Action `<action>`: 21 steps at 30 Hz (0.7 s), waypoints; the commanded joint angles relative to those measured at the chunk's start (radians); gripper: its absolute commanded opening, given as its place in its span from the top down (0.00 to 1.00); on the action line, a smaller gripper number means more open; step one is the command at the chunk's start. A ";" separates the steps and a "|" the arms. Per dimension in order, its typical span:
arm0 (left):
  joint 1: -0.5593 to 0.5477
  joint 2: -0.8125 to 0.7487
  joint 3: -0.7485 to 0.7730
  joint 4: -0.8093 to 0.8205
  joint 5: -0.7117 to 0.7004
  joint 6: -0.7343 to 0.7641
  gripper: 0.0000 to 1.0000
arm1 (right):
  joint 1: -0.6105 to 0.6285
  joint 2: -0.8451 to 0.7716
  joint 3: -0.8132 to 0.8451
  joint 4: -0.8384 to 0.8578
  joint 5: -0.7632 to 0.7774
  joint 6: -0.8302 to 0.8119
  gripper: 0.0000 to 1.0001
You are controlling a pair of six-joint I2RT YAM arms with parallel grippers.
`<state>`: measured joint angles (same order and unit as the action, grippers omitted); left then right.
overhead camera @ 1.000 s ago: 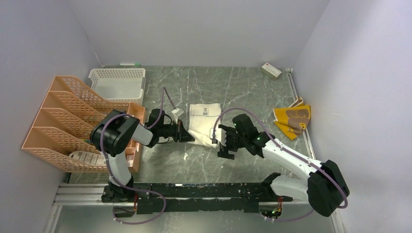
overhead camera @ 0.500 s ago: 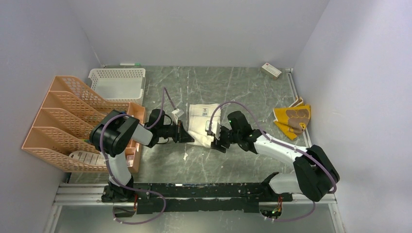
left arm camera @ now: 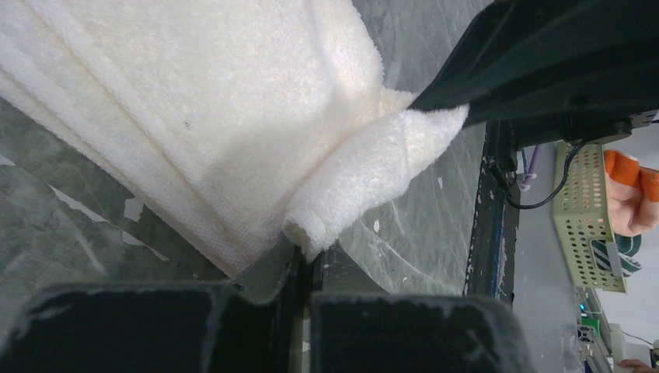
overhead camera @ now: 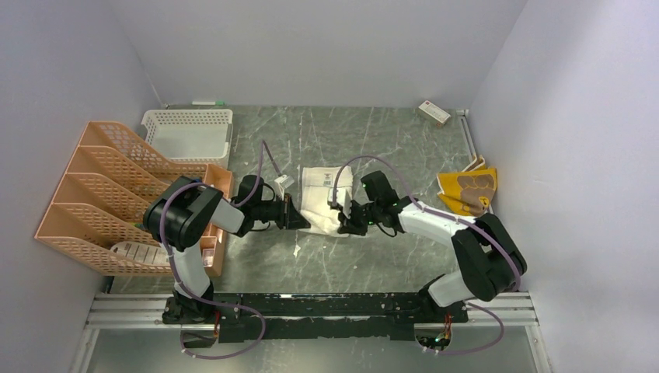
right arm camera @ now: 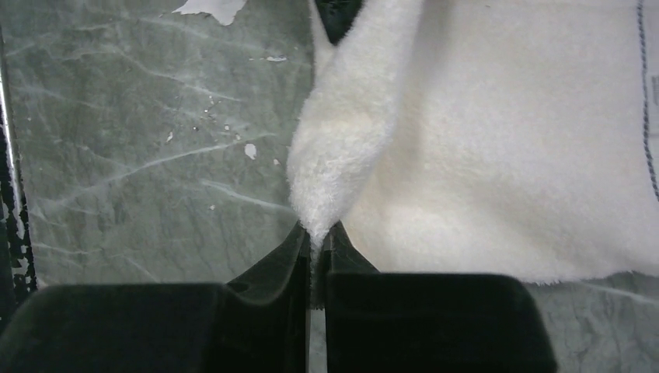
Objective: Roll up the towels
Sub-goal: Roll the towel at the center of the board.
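At the left edge of the worktop [overhead camera: 365, 264] we see an orange file rack [overhead camera: 116, 194] with slanted compartments, and behind it, in the far left corner, a white basket [overhead camera: 189, 132]. Just right of the rack, the left gripper [overhead camera: 298, 217] lies low over the surface and points right. Its wrist view shows the jaws clenched on a raised fold at the near left corner of the off-white towel [overhead camera: 325, 193]. That towel lies near the middle of the worktop, mostly flat, with a stitched band and a small label toward its far end. Only its near edge is lifted, and it sags in a soft ridge between the two pinched corners. The right gripper [overhead camera: 343, 226] reaches in from the right to the near right corner, and its wrist view shows the jaws squeezed together on a peak of pile pulled up off the surface. The two grippers are close together, one at each end of that near edge. Further right, a small white-and-red box [overhead camera: 434, 113] sits in the far right corner. The mustard-yellow towel [overhead camera: 466, 193] with brown markings lies crumpled against the right edge, close to the right arm.
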<state>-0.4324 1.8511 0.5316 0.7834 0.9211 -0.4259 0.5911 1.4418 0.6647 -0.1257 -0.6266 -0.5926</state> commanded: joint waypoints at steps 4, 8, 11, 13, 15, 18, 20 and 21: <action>0.005 -0.020 -0.020 -0.017 0.008 0.046 0.93 | -0.191 -0.005 0.057 -0.046 -0.237 0.058 1.00; 0.004 -0.016 -0.016 -0.022 0.007 0.045 0.93 | -0.260 0.007 0.104 -0.109 -0.363 0.081 1.00; 0.005 -0.008 -0.008 -0.020 0.010 0.037 0.93 | -0.263 0.075 0.124 -0.087 -0.362 0.163 1.00; 0.005 -0.012 -0.007 -0.025 0.008 0.033 0.93 | -0.263 0.155 0.170 -0.135 -0.329 0.180 1.00; 0.004 -0.021 -0.007 -0.037 0.003 0.035 0.93 | -0.263 0.236 0.222 -0.191 -0.310 0.190 1.00; 0.005 -0.034 0.002 -0.084 -0.017 0.041 0.93 | -0.261 0.308 0.261 -0.231 -0.307 0.180 1.00; 0.006 -0.037 0.013 -0.119 -0.028 0.047 0.93 | -0.265 0.313 0.247 -0.208 -0.288 0.192 1.00; 0.006 -0.038 0.018 -0.130 -0.037 0.045 0.93 | -0.268 0.314 0.242 -0.204 -0.277 0.194 1.00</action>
<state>-0.4351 1.8412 0.5304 0.7368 0.9169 -0.4114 0.3386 1.7512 0.9051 -0.2901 -0.9344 -0.4191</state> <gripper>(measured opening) 0.107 0.029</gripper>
